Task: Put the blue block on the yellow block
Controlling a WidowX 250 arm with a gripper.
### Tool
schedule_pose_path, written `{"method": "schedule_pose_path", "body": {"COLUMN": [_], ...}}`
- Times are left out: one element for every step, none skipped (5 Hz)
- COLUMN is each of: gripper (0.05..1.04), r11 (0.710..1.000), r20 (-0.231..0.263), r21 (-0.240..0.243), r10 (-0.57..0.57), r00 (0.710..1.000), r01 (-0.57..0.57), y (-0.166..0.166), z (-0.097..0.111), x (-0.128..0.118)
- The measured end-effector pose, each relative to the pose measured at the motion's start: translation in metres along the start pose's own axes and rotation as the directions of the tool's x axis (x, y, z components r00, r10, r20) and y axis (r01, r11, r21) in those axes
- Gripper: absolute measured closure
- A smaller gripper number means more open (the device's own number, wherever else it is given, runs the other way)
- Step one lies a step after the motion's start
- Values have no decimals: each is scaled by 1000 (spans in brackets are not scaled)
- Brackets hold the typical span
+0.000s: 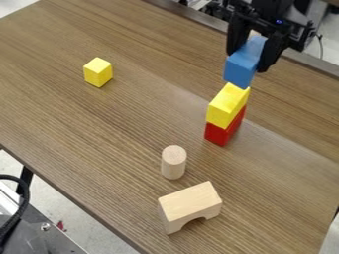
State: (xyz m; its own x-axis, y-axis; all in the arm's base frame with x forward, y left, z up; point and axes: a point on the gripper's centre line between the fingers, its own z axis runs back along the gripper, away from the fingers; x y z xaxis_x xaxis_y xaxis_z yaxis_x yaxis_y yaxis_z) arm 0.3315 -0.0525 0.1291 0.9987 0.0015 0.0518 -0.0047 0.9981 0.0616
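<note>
My widest item is the wooden surface (pixel 79 131), its grain running across the view; my arm (pixel 266 9) comes in at the top edge, right of centre, and hangs down over the far part of the surface, a blue light (pixel 279 22) glowing on it; below it my claw (pixel 247 61) points down, one black finger on either side of the blue block (pixel 239 70), narrowed to the block's width and gripping it.

Nearest the camera is the wooden arch block (pixel 191 203), its cutout facing down; the long yellow block (pixel 226 106) lies on the red block (pixel 224 128), both with their long axes running from lower left to upper right; the blue block sits high at the yellow one's far end, its long axis slanting up and slightly right, away from the camera; its lower edge meets the yellow top in my view, but I cannot tell whether they touch.

The wooden cylinder (pixel 173 162) stands upright near the arch; the small yellow cube (pixel 98 72) rests well apart, at upper left.
</note>
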Motion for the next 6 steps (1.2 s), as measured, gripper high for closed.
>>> {"method": "schedule_pose_path", "body": {"gripper": [508, 508, 508, 508, 508, 508], "r11": [998, 988, 986, 988, 993, 994], "r20": [19, 5, -10, -8, -12, -11], "r21": [11, 9, -15, -29, -38, -38], "r10": [64, 153, 163, 153, 116, 97], "r00": [998, 988, 987, 988, 993, 995], "r01": [-65, -153, -164, -154, -116, -98], "y": [2, 4, 1, 1, 2, 4], "z": [-7, -17, -21, -21, -25, -24], "x": [1, -5, -8, -7, -9, -8]}}
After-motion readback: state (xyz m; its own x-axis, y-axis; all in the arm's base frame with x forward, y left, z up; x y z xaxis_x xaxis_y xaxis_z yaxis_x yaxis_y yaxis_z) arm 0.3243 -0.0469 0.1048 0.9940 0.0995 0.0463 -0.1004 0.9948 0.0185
